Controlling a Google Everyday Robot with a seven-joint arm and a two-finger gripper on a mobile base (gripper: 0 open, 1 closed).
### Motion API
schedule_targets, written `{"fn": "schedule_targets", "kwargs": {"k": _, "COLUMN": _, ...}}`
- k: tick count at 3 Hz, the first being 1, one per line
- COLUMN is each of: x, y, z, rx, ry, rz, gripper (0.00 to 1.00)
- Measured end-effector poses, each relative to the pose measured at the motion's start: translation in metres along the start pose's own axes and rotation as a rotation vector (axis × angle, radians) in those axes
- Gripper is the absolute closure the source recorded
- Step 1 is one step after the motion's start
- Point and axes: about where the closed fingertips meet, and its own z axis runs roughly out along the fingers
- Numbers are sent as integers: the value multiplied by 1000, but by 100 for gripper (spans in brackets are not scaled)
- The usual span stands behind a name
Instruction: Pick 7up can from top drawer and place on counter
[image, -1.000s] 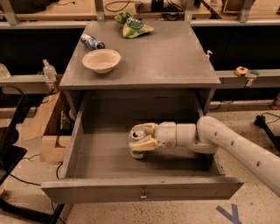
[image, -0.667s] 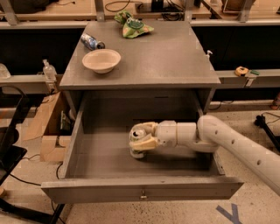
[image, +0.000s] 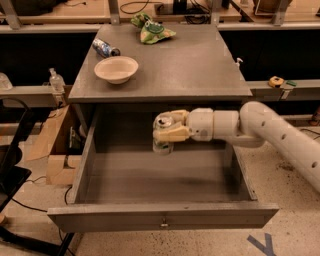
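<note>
The top drawer (image: 150, 182) stands pulled out, with open floor on every side under the pincer (image: 165, 132). The right half of the desk (image: 195, 65) offers free room behind its front edge (a cream bowl (image: 116, 69) and a blue-and-silver can (image: 105, 48) sit near the left edge, a green cloth (image: 151, 29) at the back edge). Since a second ago the pincer, clamped on the 7up can (image: 163, 121), has risen off the drawer floor to just below the desk's front edge. The can is upright, long axis vertical, shiny top up.
</note>
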Motion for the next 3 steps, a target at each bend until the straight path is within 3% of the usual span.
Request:
{"fn": "schedule_targets", "kwargs": {"k": 2, "x": -153, "y": -44, "z": -28, "rx": 111, "ry": 72, "rz": -7, "gripper": 100}}
{"fn": "schedule_targets", "kwargs": {"k": 3, "x": -213, "y": -91, "z": -41, "rx": 195, "ry": 109, "rz": -61, "gripper": 100}}
